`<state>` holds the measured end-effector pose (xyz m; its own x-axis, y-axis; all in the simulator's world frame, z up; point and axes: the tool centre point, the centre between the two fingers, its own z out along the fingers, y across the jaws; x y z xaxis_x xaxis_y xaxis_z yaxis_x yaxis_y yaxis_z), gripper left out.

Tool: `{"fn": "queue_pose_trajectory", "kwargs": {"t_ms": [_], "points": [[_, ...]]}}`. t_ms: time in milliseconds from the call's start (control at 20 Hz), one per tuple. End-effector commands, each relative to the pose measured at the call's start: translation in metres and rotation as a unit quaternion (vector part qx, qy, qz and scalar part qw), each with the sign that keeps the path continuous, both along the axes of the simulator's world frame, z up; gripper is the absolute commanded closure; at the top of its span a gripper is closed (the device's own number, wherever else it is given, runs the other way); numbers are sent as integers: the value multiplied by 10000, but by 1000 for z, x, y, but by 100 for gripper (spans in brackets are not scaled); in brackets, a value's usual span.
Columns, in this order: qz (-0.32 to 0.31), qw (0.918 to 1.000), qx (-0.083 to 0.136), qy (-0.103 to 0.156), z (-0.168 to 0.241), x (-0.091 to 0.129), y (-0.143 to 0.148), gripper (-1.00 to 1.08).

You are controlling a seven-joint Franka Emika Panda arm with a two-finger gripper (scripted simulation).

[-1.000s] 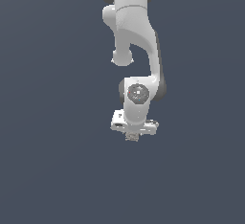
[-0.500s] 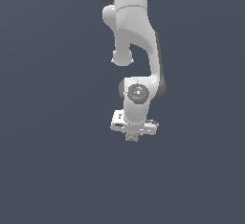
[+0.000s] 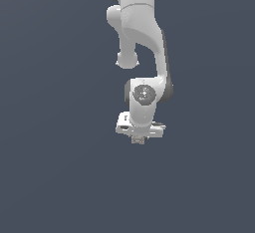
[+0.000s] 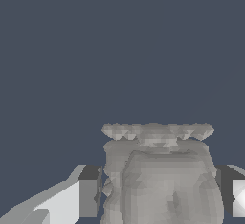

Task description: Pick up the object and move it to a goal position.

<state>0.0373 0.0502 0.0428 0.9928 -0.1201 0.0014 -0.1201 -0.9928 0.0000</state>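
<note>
In the exterior view my white jointed arm (image 3: 142,38) reaches down from the top of the picture against a plain slate-blue ground, and my white gripper (image 3: 138,138) hangs at its lower end. A tiny grey-beige mottled block (image 3: 138,140) peeks out just beneath the gripper body, right at my fingertips; the fingers themselves are too small here to judge their gap.

In the wrist view that block fills the space between my two fingers (image 4: 88,192), a lumpy grey-beige shape with a ragged rim (image 4: 162,180). Each dark pad sits hard against one of its flanks, so I am clamped on it, fingers held apart only by its width.
</note>
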Motion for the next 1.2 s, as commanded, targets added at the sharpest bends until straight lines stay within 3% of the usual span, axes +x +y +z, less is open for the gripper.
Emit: {"fn": "queue_pose_trajectory", "kwargs": {"t_ms": [0,350,1150], "points": [[3,10000,1,1,1,-7,2,108],[3,10000,1,1,4,-39,11,108],[4,10000,1,5,13,-144,40,108]]}}
